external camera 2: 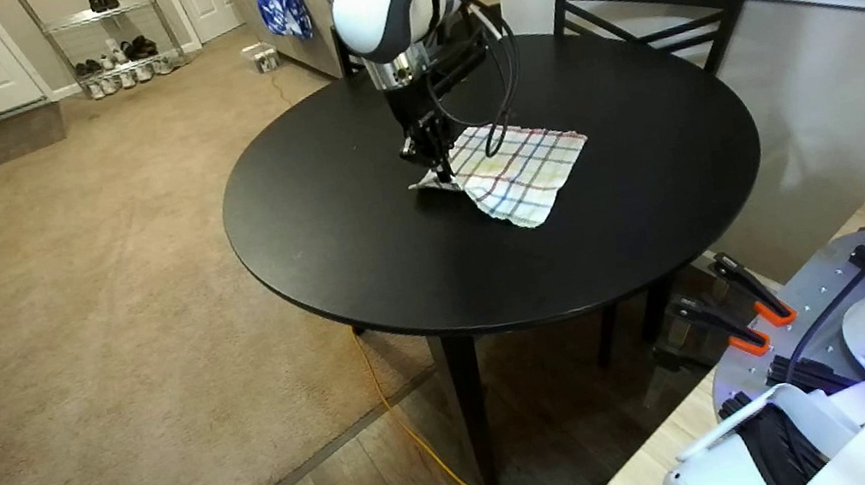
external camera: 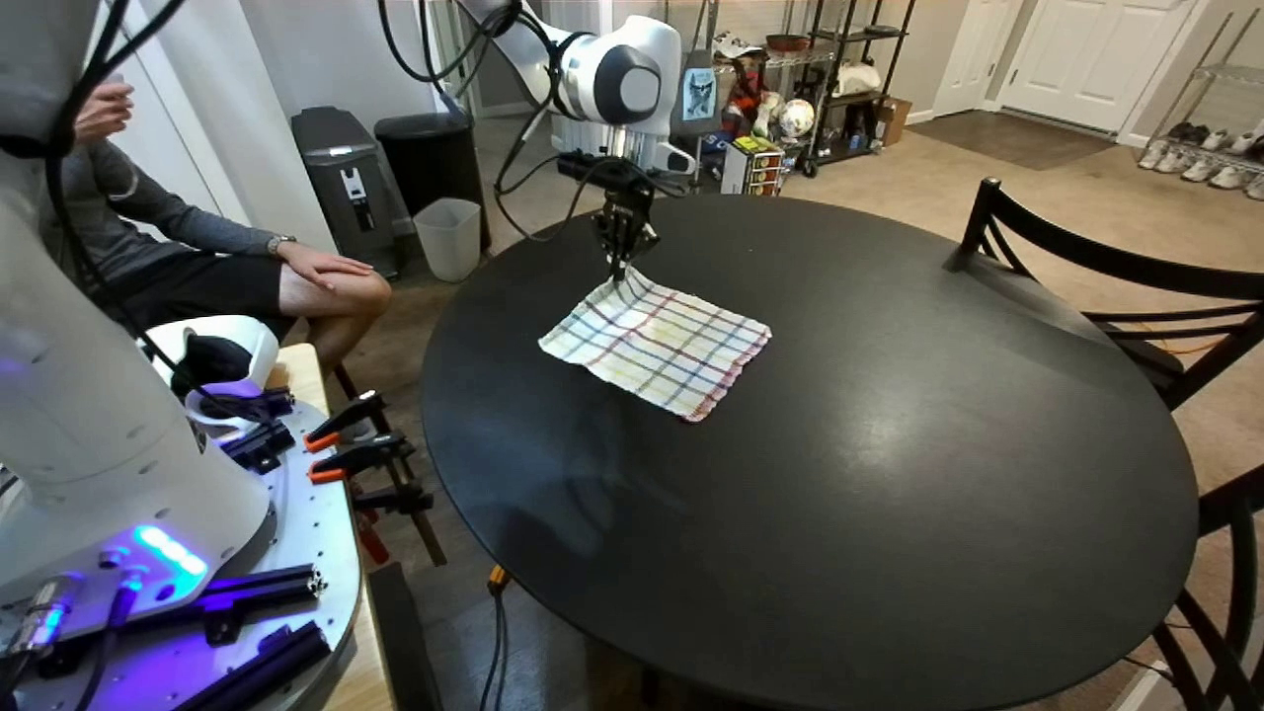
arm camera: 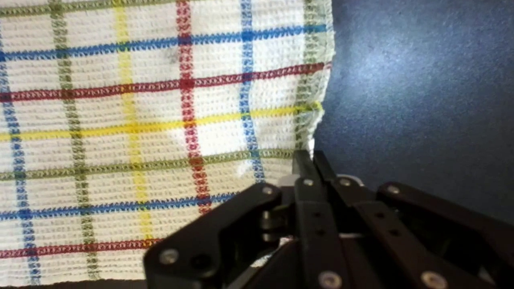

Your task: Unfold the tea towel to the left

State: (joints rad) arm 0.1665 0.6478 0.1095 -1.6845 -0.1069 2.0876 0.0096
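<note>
Step in hand: seemingly the last part of the unfolding, since the thin white woven tea towel, checked in blue, dark red, yellow and olive, looks largely opened out.
Grip: the black two-fingered gripper has its fingers just starting to part at the towel's edge partway along one side.
Next move: probably calls for parting the fingers further and rising straight up so the cloth does not drag.
Towel's place: on the matte black round table, well inside the rim in both exterior views.
Towel's look: roughly four-sided, mostly flat, pulled into a small peak at the fingertips, borders slightly wavy; whether any fold hides beneath the gripper cannot be told.
</note>
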